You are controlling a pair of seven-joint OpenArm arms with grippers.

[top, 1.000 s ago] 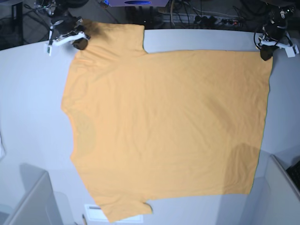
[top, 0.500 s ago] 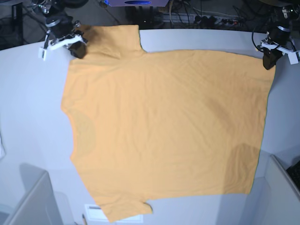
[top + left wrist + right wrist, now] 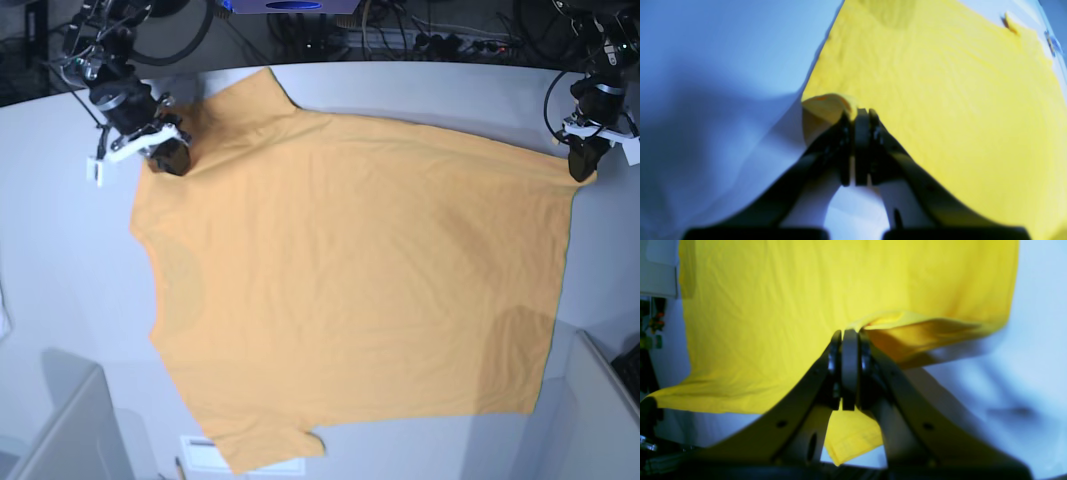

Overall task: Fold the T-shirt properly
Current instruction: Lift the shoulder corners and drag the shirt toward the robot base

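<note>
Pale grey and smooth, the curved tabletop (image 3: 70, 250) fills most of the base view, with a tangle of dark cables (image 3: 420, 40) along the top edge behind it. Spread across the middle of this surface lies the plain light-orange short-sleeved cotton T-shirt (image 3: 350, 290), mostly flat, one sleeve reaching the bottom of the frame and the collar edge facing the left side.

At the upper left of the base view, the right gripper (image 3: 170, 158) has its dark jaws closed on the shirt's cloth near the upper sleeve. Its wrist view shows the black fingers (image 3: 850, 350) pressed together with a raised yellow fold pinched at their tips, the lifted fabric drooping off to the right and a hemmed edge hanging below.

At the upper right of the base view, the left gripper (image 3: 581, 168) is clamped on the shirt's top right corner. From the left wrist camera, its jaws meet with a small curl of cloth caught at their tips (image 3: 860, 115), the rest of the shirt stretching away toward the upper right.
</note>
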